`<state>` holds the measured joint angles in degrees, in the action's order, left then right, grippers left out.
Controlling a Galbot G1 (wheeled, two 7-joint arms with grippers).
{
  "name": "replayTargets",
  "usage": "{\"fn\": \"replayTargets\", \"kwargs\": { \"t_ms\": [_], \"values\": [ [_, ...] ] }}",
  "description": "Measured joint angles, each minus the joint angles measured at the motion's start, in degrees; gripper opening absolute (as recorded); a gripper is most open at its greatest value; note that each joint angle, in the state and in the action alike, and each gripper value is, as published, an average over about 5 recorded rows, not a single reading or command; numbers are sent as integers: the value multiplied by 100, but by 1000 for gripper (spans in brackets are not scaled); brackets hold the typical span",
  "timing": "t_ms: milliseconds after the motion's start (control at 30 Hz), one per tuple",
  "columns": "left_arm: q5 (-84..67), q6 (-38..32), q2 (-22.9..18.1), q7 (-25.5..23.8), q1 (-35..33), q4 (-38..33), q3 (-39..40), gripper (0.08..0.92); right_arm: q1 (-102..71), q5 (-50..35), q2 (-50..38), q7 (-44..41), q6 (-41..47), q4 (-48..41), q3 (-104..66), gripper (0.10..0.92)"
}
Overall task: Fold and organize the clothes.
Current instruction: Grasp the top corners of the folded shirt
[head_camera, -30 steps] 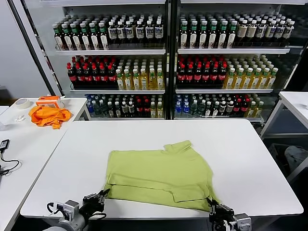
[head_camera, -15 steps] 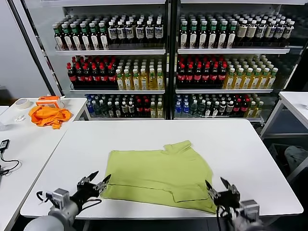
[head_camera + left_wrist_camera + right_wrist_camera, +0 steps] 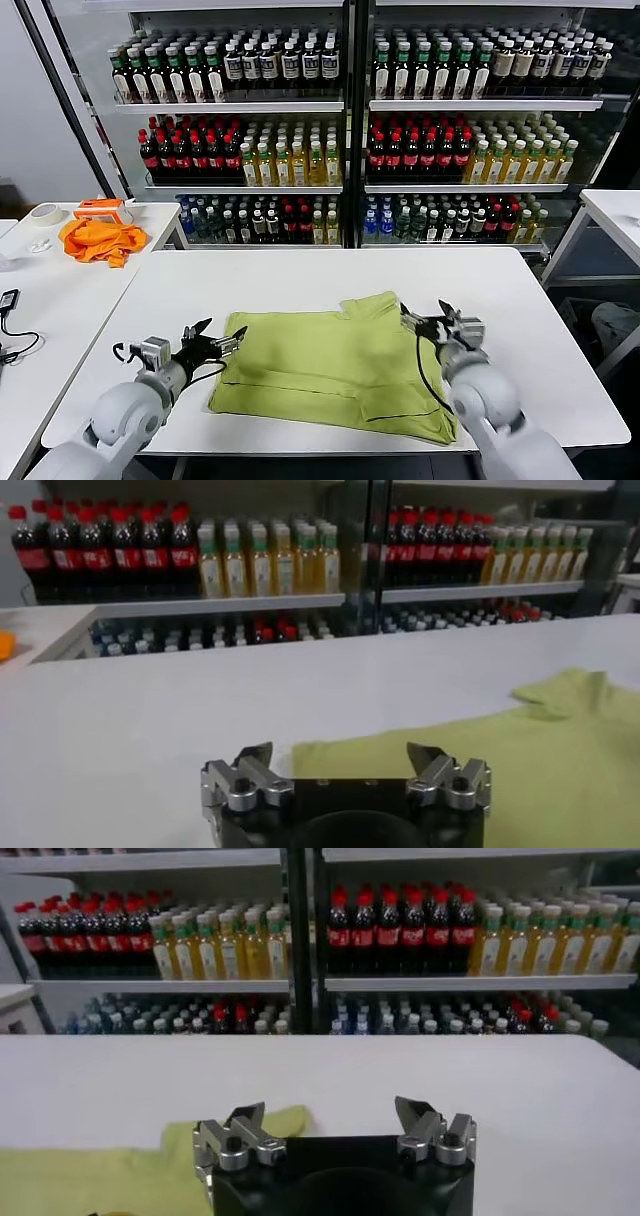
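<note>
Head view, shirt: the lime-green shirt (image 3: 335, 365) lies flat on the white table (image 3: 520, 330), partly folded, with its collar to the right.
Head view, grippers: the left gripper (image 3: 213, 343) is at the shirt's left edge and the right gripper (image 3: 428, 318) is near the collar side; both have their fingers spread and hold nothing.
Left wrist view: the fingers (image 3: 252, 757) stand wide apart with the shirt edge (image 3: 470, 735) just ahead. In my judgement, go low and pinch only the top layer.
Right wrist view: the fingers (image 3: 245, 1118) are spread with a shirt corner (image 3: 262, 1125) beside them. Grip both edges level so that the fold stays straight.
</note>
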<state>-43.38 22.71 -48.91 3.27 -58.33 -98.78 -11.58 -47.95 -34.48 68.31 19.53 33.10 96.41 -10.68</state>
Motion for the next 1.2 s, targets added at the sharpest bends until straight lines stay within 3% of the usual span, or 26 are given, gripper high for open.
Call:
{"fn": "replayTargets", "kwargs": {
  "t_ms": [300,700,933,1200],
  "values": [
    [1,-33,-143,-211,824,915,514,822,656,-2,474,53,-2,-1130,330,823],
    [28,-22,-168,-315,1112,1357,702,823,954,20,768,204,-75,-1795,503,819],
    [93,11,-212,-351,1118,1440,724,787,1037,55,848,267,-129,-1960,534,655],
    [130,-43,-241,-408,1074,1473,710,559,1040,50,867,318,-126,-1984,541,439]
  ]
}}
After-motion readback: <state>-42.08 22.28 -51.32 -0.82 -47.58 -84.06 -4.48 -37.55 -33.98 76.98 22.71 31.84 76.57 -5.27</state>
